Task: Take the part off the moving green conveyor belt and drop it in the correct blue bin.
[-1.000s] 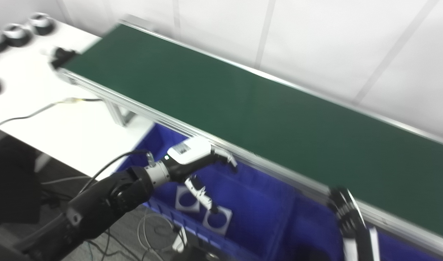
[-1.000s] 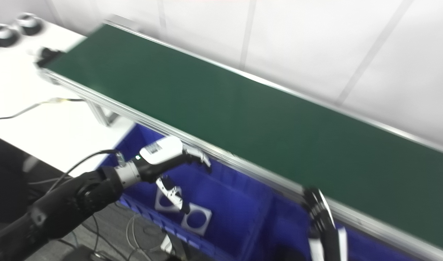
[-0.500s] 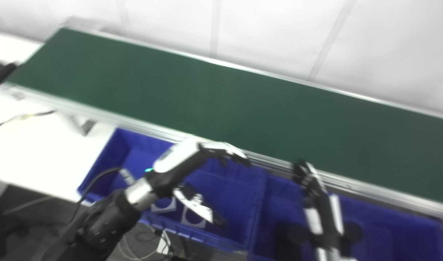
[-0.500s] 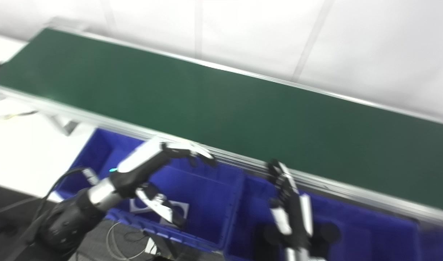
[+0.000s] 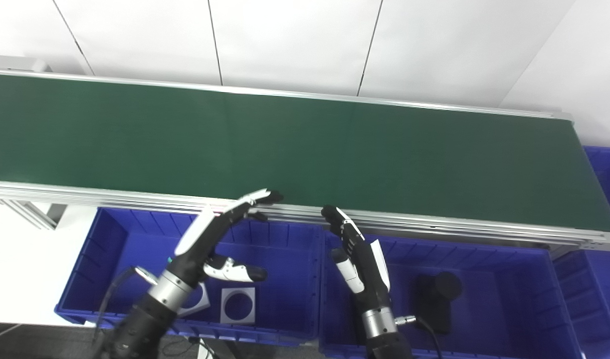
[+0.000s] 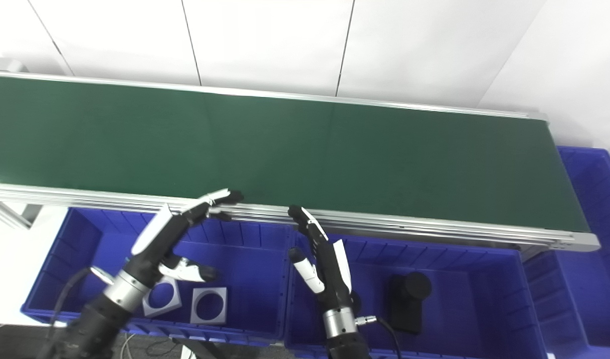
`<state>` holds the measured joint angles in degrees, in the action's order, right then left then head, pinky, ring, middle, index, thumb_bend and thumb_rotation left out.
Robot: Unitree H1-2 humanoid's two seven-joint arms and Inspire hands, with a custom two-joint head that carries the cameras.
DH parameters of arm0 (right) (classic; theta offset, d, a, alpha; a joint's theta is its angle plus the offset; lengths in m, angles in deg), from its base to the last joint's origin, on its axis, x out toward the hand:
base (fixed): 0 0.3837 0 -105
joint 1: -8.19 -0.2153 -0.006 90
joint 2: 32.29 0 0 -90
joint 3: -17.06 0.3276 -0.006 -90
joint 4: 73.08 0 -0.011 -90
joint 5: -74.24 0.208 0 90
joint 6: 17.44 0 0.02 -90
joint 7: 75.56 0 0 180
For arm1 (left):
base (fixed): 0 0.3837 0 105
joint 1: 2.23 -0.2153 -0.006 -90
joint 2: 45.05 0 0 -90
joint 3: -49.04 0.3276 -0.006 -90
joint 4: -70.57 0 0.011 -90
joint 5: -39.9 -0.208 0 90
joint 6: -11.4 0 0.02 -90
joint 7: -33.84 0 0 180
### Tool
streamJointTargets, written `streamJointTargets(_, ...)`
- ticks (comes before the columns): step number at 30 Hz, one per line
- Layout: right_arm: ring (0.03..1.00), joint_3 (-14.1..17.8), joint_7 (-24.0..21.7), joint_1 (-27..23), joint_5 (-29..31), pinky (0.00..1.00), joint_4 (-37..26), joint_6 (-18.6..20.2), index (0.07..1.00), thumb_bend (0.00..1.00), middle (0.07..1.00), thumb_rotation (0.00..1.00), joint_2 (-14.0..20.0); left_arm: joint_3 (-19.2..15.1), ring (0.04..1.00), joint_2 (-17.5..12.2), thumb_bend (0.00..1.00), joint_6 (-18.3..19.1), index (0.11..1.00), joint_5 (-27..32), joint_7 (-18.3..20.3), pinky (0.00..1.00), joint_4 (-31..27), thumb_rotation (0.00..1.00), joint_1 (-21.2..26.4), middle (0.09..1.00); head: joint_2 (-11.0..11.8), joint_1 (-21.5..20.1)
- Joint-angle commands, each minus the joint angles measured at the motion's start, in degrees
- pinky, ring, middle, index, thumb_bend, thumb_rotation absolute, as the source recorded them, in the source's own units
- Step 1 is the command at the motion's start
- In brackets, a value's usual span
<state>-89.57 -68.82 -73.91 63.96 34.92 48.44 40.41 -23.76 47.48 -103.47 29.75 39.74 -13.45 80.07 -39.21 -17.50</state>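
The green conveyor belt point(image 5: 305, 144) runs across the view with no part on it. My left hand point(image 5: 212, 234) is open and empty, fingers stretched toward the belt's near rail above the left blue bin point(image 5: 110, 239). That bin holds two grey square plates with round holes point(image 5: 238, 305). My right hand point(image 5: 357, 252) is open and empty above the middle blue bin point(image 5: 514, 299), which holds a black cylindrical part point(image 5: 437, 299).
A third blue bin point(image 5: 606, 164) stands beyond the belt's right end. The belt's aluminium rail point(image 5: 434, 224) runs just beyond both hands. A white table point(image 5: 15, 259) lies at the left. White wall panels stand behind the belt.
The camera has swung right and levelled, so the belt's right end now shows. Both hands stay open over the bins, and the right hand has come fully into view.
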Motion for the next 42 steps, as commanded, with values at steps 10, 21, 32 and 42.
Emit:
streamJointTargets(10, 0.898, -3.0, 5.8, 0.5, 1.2, 0.89, 0.3, -2.8, 0.854, 0.90, 0.866, 0.94, 3.3, 7.3, 0.911, 3.1, 0.91, -2.1, 0.894, 1.8, -9.8, 0.84, 10.6, 0.75, 2.4, 0.937, 3.2, 2.4)
streamJointTargets(21, 0.886, -5.7, 7.8, -1.2, 1.9, 0.87, 3.8, -2.8, 0.857, 0.90, 0.863, 0.93, 3.1, 11.4, 0.970, 2.4, 0.94, -2.1, 0.934, 4.1, -13.1, 0.94, 12.5, 0.78, 2.5, 0.971, 5.7, -6.8)
streamJointTargets(32, 0.899, -8.0, 10.2, -2.5, 2.0, 0.88, 5.6, -2.8, 0.866, 0.91, 0.873, 0.95, 3.2, 11.2, 0.968, 0.9, 0.95, -2.1, 0.936, 5.3, -11.5, 0.93, 12.4, 0.80, 2.5, 0.971, 5.4, -5.8)
streamJointTargets(42, 0.908, -7.8, 8.9, -1.5, 3.3, 0.89, 3.8, -2.8, 0.868, 0.90, 0.881, 0.95, 4.1, 12.5, 0.959, 0.8, 0.93, -2.1, 0.931, 4.5, -12.8, 0.92, 11.9, 0.79, 2.3, 0.966, 3.7, -3.0)
